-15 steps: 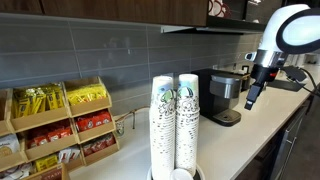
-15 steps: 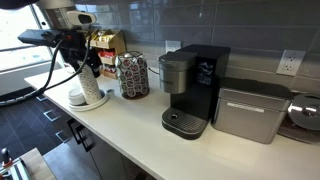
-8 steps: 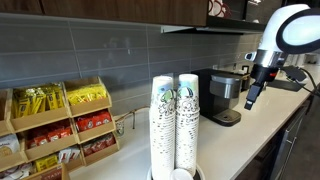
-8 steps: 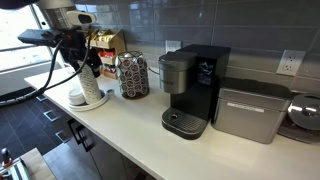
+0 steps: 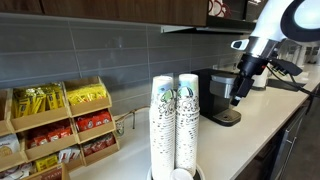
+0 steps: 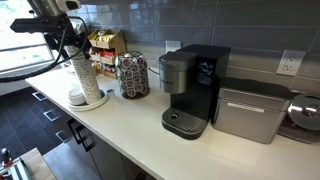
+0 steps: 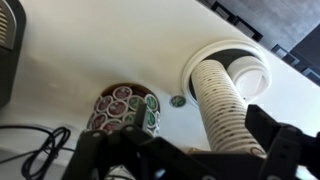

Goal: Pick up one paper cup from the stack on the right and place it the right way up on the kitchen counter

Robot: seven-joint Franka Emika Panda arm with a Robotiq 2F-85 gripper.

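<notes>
Two tall stacks of nested white paper cups with green-and-dark print stand side by side in an exterior view, one (image 5: 163, 122) beside the other (image 5: 187, 120). Elsewhere only one stack shows, in an exterior view (image 6: 82, 74) and in the wrist view (image 7: 226, 108). They stand on a round white tray (image 6: 97, 101) on the pale kitchen counter (image 6: 140, 128). My gripper (image 7: 195, 155) is open beside the stacks, without touching them. It also shows in both exterior views (image 5: 237, 92) (image 6: 72, 42). No single printed cup apart from the stacks is in view.
A black coffee machine (image 6: 192, 88) stands mid-counter, with a silver appliance (image 6: 250, 110) beside it. A round pod holder (image 6: 133, 75) (image 7: 125, 108) sits close to the tray. A short white cup-like thing (image 6: 76, 97) stands on the tray. Wooden snack racks (image 5: 60, 125) line the wall.
The arm has swung towards the cup stacks and risen. The gripper now hangs off to the side of the stacks. Nothing on the counter has moved.
</notes>
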